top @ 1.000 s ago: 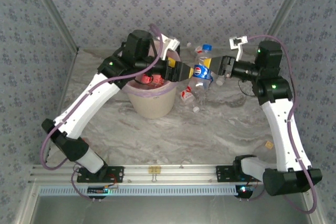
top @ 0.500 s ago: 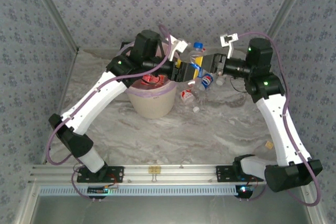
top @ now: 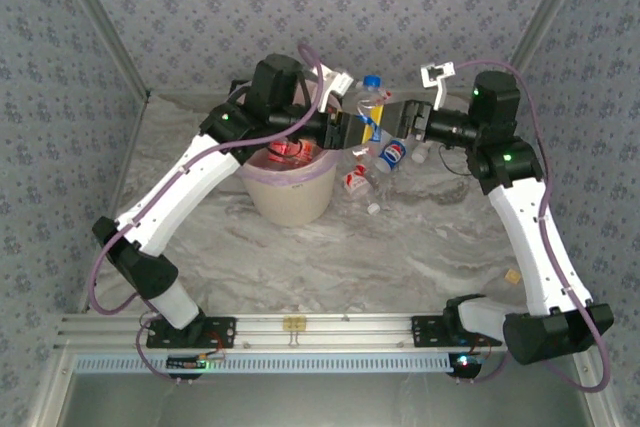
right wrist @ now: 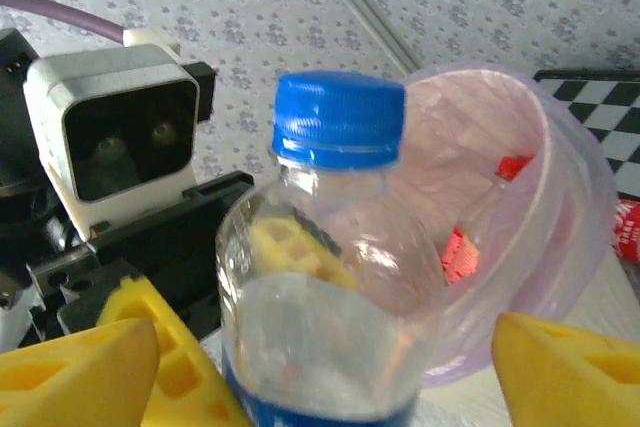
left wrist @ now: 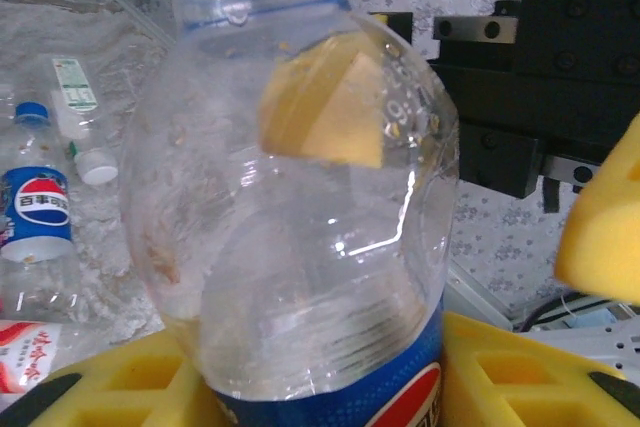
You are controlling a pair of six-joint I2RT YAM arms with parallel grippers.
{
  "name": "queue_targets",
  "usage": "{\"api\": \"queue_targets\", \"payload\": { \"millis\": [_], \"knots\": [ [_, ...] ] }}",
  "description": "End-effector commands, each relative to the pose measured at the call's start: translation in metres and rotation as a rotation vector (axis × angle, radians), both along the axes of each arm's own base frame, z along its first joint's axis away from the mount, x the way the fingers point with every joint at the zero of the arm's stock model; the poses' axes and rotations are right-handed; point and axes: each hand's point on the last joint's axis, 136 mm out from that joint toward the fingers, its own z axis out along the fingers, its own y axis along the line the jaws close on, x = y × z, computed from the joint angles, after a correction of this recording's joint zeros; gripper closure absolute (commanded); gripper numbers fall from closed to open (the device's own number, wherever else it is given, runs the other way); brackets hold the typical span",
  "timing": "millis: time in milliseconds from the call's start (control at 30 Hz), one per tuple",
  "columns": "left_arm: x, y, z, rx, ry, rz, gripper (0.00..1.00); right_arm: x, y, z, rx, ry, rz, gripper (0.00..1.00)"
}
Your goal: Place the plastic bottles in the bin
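- Mid-air over the marble-patterned table [top: 420,247], a blue-capped bottle [top: 372,107] stands upright between your two arms, just beside the bin [top: 290,202].
- Your left gripper [top: 364,132] appears to be clamped low on this bottle. In the left wrist view the label band sits down against its yellow foam.
- Your right gripper [top: 390,122] stands wide. In the right wrist view, the pad [right wrist: 570,372] on the bin's side is clear of the plastic, so the left arm looks to be carrying the load alone.
- The bin's pink liner gapes to the left of the bottle, and red-labelled bottles [right wrist: 465,247] already lie inside.
- More bottles lie on the table near the right arm: a Pepsi-labelled one [top: 394,154], a red-labelled one [top: 353,181] and a small white-capped one [left wrist: 78,117].
- Expect the held bottle to be very light. It looks empty, with only smears on the inside wall.
- The thin clear wall will likely dent under a hard squeeze and spring back, which could pop it out of the foam.
- The bare shoulder is smooth and tapered, so pads there would probably slide toward the cap.
- The straight section at the label is the surer hold, where the film offers some friction and the sides run parallel.
- With the grip low and the bottle standing tall, judge any fast swing toward the bin as a tipping risk.
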Motion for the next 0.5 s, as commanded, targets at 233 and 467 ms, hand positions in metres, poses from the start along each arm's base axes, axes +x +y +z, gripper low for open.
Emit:
{"api": "queue_targets", "payload": {
  "millis": [233,467],
  "knots": [
    [0.039,0.079,0.036,0.069,-0.134,0.193,0.67,0.0,-0.059,-0.031,-0.18,0.044,-0.244,0.06],
    [0.069,0.144,-0.01,0.391,-0.17,0.398,0.85,0.0,-0.089,-0.069,-0.195,0.148,-0.33,0.06]
  ]
}}
